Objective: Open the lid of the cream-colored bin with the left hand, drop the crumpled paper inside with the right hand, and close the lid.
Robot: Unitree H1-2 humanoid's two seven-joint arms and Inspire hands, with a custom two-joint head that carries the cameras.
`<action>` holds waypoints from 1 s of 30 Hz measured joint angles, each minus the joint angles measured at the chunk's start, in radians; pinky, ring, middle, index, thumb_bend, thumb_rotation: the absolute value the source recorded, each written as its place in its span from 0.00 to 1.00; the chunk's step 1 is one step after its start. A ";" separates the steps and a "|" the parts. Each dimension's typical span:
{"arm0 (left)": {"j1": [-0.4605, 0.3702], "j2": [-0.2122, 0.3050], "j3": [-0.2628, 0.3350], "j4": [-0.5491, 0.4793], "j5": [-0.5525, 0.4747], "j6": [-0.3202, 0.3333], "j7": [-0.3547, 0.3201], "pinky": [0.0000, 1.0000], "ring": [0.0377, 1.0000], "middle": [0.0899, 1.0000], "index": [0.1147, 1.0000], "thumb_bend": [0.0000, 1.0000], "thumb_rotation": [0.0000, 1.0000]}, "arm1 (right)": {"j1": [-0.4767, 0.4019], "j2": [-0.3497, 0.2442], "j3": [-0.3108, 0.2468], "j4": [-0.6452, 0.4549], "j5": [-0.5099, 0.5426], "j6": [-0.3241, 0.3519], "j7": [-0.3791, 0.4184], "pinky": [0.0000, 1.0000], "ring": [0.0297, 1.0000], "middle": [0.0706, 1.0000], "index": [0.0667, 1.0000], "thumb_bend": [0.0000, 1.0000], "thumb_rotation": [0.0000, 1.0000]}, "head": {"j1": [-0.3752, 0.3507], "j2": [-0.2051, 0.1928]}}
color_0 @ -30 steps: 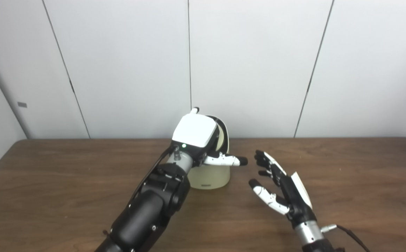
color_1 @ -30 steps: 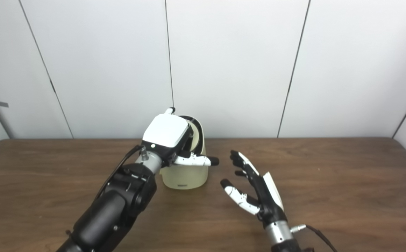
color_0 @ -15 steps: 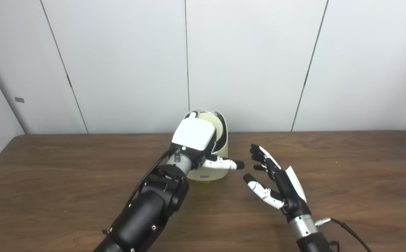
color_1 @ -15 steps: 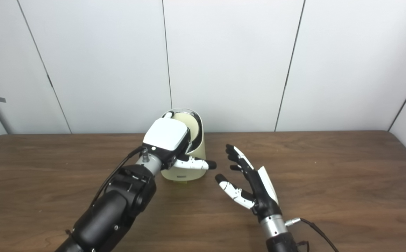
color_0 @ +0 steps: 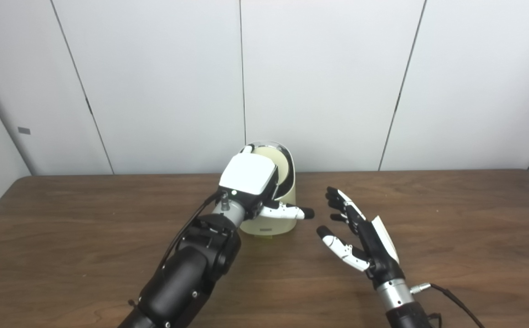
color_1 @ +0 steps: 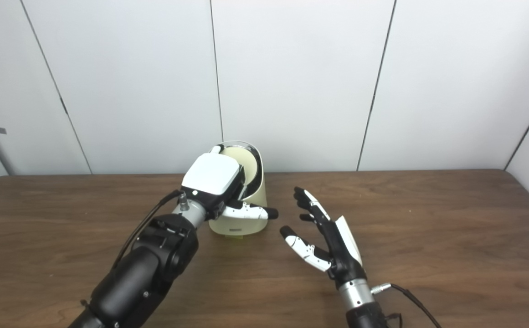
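The cream-colored bin [color_0: 288, 199] stands on the table, near its far edge at the middle. Its lid [color_0: 283, 160] is tipped up and back, showing a cream inner face and a shiny rim. My left hand [color_0: 248, 175] lies over the bin's top with its fingers hidden behind its white back. One fingertip [color_0: 246, 149] hooks the lid's upper edge and the thumb sticks out to the right. My right hand [color_0: 364, 239] hovers open and empty to the right of the bin, palm turned toward it. No crumpled paper shows in either view.
The brown wooden table [color_0: 464, 214] stretches wide on both sides of the bin. White wall panels [color_0: 328, 82] rise right behind its far edge. A thin cable [color_1: 410, 296] trails from my right wrist.
The whole picture has shifted a little, so the camera moved. The lid now stands more upright, showing its inner face. My left hand drew slightly left. The right hand stayed open.
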 measured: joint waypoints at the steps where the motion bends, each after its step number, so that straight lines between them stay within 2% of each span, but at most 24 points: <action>1: 0.006 0.005 0.005 -0.014 -0.009 0.001 -0.004 0.88 0.54 0.44 0.50 0.75 0.70 | 0.000 0.001 0.000 0.000 0.000 0.000 0.000 0.77 0.86 0.88 0.91 0.27 0.58 | 0.000 0.000; 3: 0.034 0.008 0.030 -0.057 -0.029 0.005 -0.013 0.71 0.50 0.42 0.44 0.76 0.54 | -0.001 0.002 0.000 0.000 0.000 -0.001 -0.001 0.77 0.86 0.88 0.90 0.27 0.57 | 0.002 -0.003; 4: 0.053 0.008 0.048 -0.090 -0.048 0.006 -0.015 0.57 0.48 0.44 0.45 0.76 0.48 | -0.003 0.002 0.000 0.002 0.001 -0.003 -0.004 0.77 0.86 0.88 0.91 0.27 0.56 | 0.002 -0.005; 5: 0.068 0.008 0.068 -0.120 -0.075 0.006 -0.016 0.48 0.46 0.45 0.46 0.77 0.45 | -0.005 0.002 0.000 0.005 0.001 -0.005 -0.008 0.77 0.87 0.88 0.91 0.26 0.55 | 0.002 -0.005; 7: 0.093 0.008 0.099 -0.155 -0.130 -0.002 -0.014 0.39 0.43 0.46 0.48 0.78 0.39 | -0.006 0.001 0.000 0.009 0.000 -0.006 -0.014 0.78 0.87 0.88 0.91 0.26 0.53 | 0.003 -0.009; 10: 0.103 0.011 0.132 -0.167 -0.209 -0.038 -0.008 0.40 0.47 0.52 0.54 0.78 0.38 | -0.010 0.001 0.000 0.014 0.001 -0.012 -0.016 0.78 0.87 0.88 0.91 0.25 0.53 | 0.003 -0.015; 14: 0.093 0.012 0.155 -0.167 -0.261 -0.080 0.017 0.63 0.73 0.74 0.71 0.79 0.51 | -0.026 0.001 0.004 0.032 0.000 -0.020 -0.018 0.78 0.87 0.89 0.91 0.25 0.53 | 0.003 -0.020; 16: 0.078 0.012 0.171 -0.149 -0.283 -0.107 0.048 0.67 0.78 0.78 0.76 0.79 0.55 | -0.031 0.002 0.005 0.036 0.000 -0.022 -0.019 0.78 0.87 0.89 0.91 0.25 0.53 | 0.002 -0.023; 20: 0.043 0.022 0.188 -0.128 -0.318 -0.139 0.074 0.65 0.74 0.76 0.76 0.78 0.60 | -0.033 0.005 0.004 0.038 0.000 -0.022 -0.020 0.79 0.88 0.89 0.91 0.25 0.51 | 0.003 -0.026; 26: 0.039 0.022 0.192 -0.109 -0.347 -0.185 0.102 0.60 0.72 0.73 0.72 0.77 0.56 | -0.038 0.005 0.005 0.045 0.001 -0.036 -0.021 0.80 0.88 0.89 0.91 0.25 0.52 | 0.002 -0.032; 27: 0.039 0.022 0.194 -0.107 -0.355 -0.198 0.112 0.59 0.70 0.71 0.70 0.78 0.55 | -0.038 0.005 0.005 0.045 0.000 -0.036 -0.021 0.79 0.88 0.89 0.91 0.25 0.52 | 0.002 -0.032; 30: 0.040 0.015 0.209 -0.097 -0.364 -0.251 0.195 0.47 0.54 0.55 0.53 0.76 0.48 | -0.041 0.006 0.005 0.048 -0.002 -0.038 -0.024 0.79 0.88 0.89 0.91 0.24 0.50 | 0.000 -0.034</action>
